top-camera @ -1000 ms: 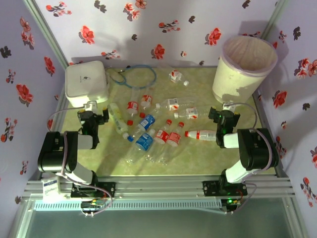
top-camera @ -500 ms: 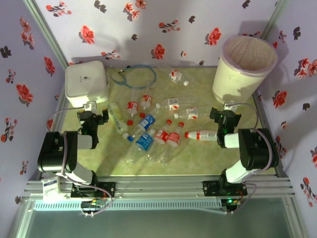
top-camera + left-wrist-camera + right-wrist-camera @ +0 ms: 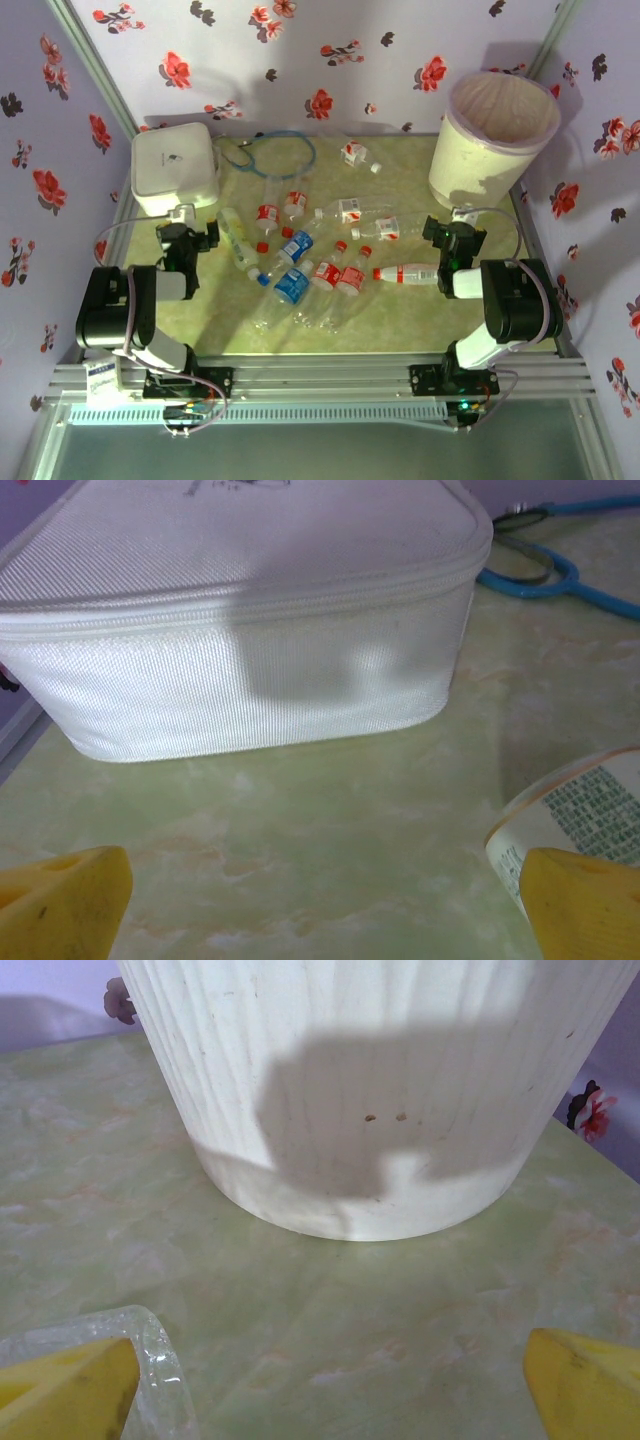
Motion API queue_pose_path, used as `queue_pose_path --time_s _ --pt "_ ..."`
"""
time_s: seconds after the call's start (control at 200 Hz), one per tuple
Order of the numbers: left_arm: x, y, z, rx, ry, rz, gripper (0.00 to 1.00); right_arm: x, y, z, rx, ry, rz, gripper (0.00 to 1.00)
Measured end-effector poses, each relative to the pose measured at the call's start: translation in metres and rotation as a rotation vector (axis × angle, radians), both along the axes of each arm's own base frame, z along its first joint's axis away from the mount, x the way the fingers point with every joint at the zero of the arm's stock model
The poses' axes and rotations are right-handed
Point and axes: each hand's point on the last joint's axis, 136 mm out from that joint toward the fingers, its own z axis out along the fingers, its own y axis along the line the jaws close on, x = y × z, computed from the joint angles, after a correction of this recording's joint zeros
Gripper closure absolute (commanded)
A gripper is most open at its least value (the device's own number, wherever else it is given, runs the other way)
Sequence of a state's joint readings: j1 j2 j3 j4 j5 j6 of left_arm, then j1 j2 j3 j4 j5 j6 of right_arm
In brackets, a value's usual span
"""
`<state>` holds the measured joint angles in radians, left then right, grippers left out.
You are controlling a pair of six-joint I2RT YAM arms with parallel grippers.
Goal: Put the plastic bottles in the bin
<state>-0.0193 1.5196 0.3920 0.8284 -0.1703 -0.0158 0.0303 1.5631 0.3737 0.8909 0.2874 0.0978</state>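
Observation:
Several plastic bottles (image 3: 322,262) lie scattered across the middle of the green table, most with red-white labels. Two are blue-labelled (image 3: 290,286). The cream bin (image 3: 494,138) stands upright at the back right. My left gripper (image 3: 187,233) is open and empty, low over the table. It faces the white box, and a pale bottle's (image 3: 585,815) end lies by its right finger (image 3: 585,908). My right gripper (image 3: 452,236) is open and empty, facing the bin's wall (image 3: 370,1080). A clear bottle (image 3: 150,1360) lies beyond its left finger (image 3: 65,1392), and a red-labelled bottle (image 3: 405,272) lies just to its left.
A flat white square box (image 3: 175,168) sits at the back left, large in the left wrist view (image 3: 240,630). A blue cable loop (image 3: 272,152) lies behind the bottles, its end beside the box (image 3: 545,572). Flowered walls close in the table on three sides.

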Motion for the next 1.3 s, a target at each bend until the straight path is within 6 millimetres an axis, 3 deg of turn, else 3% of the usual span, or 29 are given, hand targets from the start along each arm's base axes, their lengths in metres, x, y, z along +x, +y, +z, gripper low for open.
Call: queue_pose_path --time_s 0.075,0.145,0.25,0.34,0.435,0.51,0.6,0.745,0.845,0.91,1.065,1.3 --pt "-0.004 0.001 0.014 -0.002 -0.005 0.004 0.0 -0.002 0.001 0.001 0.001 0.021 0.005 0.01" --pt "-0.011 0.003 0.041 -0.03 -0.04 0.027 0.0 -0.004 0.003 0.014 0.003 0.014 0.015 0.01" --pt "-0.024 0.004 0.098 -0.141 -0.114 0.075 0.0 -0.004 0.013 0.052 0.002 -0.026 0.044 0.01" --pt "-0.037 -0.002 0.142 -0.282 -0.153 0.096 0.0 -0.004 0.035 0.094 0.011 -0.034 0.072 0.01" --pt "-0.049 -0.026 0.158 -0.41 -0.118 0.063 0.0 -0.004 0.062 0.134 0.055 -0.037 0.122 0.01" --pt "-0.06 -0.056 0.145 -0.493 -0.032 0.013 0.0 -0.008 0.088 0.151 0.106 -0.021 0.213 0.01" --pt "-0.072 -0.09 0.117 -0.567 0.102 -0.03 0.0 -0.02 0.112 0.14 0.168 0.048 0.314 0.01" --pt "-0.084 -0.133 0.068 -0.704 0.288 -0.066 0.03 -0.035 0.126 0.114 0.226 0.202 0.382 0.01" --pt "-0.096 -0.151 0.032 -0.733 0.42 -0.055 0.03 -0.033 0.133 0.123 0.242 0.244 0.409 0.01" --pt "-0.104 -0.162 0.019 -0.725 0.479 -0.06 0.04 -0.03 0.137 0.135 0.249 0.244 0.424 0.01" --pt "-0.118 -0.171 0.002 -0.677 0.546 -0.046 0.1 -0.028 0.141 0.153 0.248 0.234 0.45 0.01" --pt "-0.115 -0.152 -0.016 -0.586 0.533 0.062 0.12 -0.029 0.151 0.146 0.269 0.284 0.494 0.01"
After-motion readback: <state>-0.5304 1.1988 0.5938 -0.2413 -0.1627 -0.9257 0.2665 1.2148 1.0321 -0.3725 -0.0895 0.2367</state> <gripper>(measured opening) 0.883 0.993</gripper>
